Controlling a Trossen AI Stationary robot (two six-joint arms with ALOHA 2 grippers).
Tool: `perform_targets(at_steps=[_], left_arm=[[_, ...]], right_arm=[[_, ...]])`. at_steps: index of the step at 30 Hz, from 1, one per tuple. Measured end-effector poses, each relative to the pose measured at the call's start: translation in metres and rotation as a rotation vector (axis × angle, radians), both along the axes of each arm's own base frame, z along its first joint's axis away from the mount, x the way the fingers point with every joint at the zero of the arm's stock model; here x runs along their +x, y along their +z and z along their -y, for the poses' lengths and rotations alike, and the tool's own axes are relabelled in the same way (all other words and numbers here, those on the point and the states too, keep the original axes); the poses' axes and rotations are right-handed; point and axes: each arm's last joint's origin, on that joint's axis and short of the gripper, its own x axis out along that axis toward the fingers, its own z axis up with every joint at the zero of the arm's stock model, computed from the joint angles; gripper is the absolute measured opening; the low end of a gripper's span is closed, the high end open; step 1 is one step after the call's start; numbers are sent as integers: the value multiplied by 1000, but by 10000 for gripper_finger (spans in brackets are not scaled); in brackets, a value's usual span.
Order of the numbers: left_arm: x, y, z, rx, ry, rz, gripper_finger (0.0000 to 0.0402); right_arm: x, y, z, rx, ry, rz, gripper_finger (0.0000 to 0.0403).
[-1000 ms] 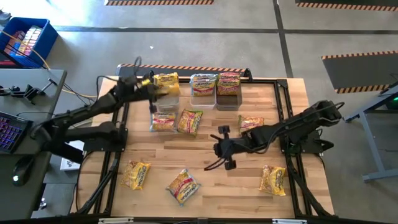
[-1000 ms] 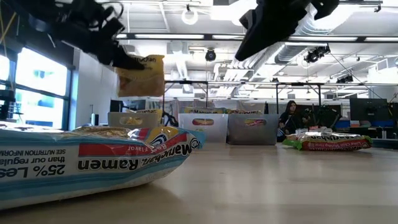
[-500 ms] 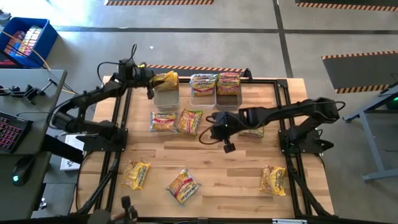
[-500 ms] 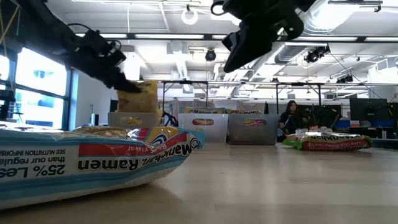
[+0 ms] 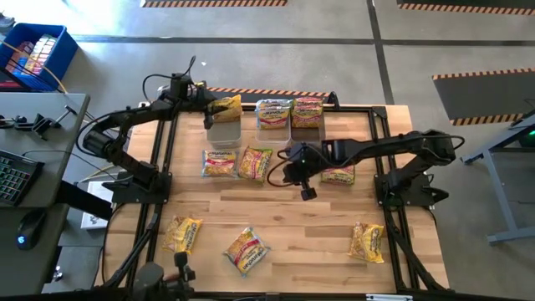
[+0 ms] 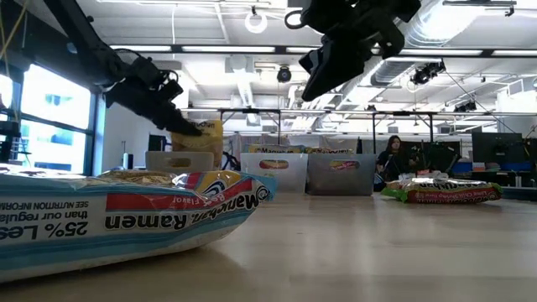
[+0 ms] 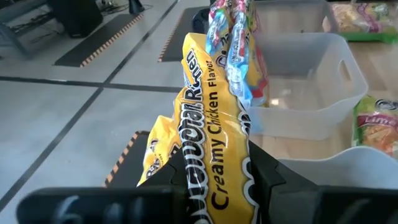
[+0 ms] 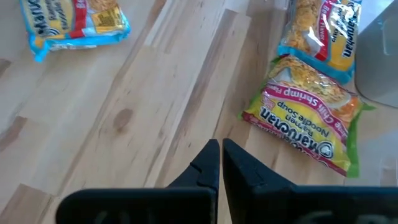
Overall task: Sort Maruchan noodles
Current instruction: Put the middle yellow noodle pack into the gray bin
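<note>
Packet (image 7: 208, 143) of Creamy Chicken noodles sits clamped between left jaws.

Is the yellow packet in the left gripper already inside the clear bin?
Only partly. The left gripper holds the yellow Creamy Chicken packet with its lower part in the clear plastic bin.

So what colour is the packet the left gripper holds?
Yellow packet, black lettering; clearest in the left wrist view.

We see bright, even light from ceiling lamps (image 6: 256, 18) and a window (image 6: 46, 109); the worktop (image 5: 292, 226) shows soft shadows. The near packet (image 6: 126, 214) looms blurred, arms silhouetted.
</note>
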Motion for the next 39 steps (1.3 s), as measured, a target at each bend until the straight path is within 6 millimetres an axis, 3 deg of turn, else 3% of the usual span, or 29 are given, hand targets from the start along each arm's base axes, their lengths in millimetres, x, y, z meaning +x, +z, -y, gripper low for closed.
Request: perform_targets(at_steps=[21, 30, 39], left_arm=[[-4, -9, 2, 63, 34, -157, 64], [-2, -8, 0, 103, 106, -208, 161], [-1, 2, 0, 179, 117, -192, 168]], right_arm=[[0, 0, -1, 26, 10, 2, 0], [0, 0, -3, 57, 37, 3, 0], [0, 0, -3, 59, 36, -2, 0]])
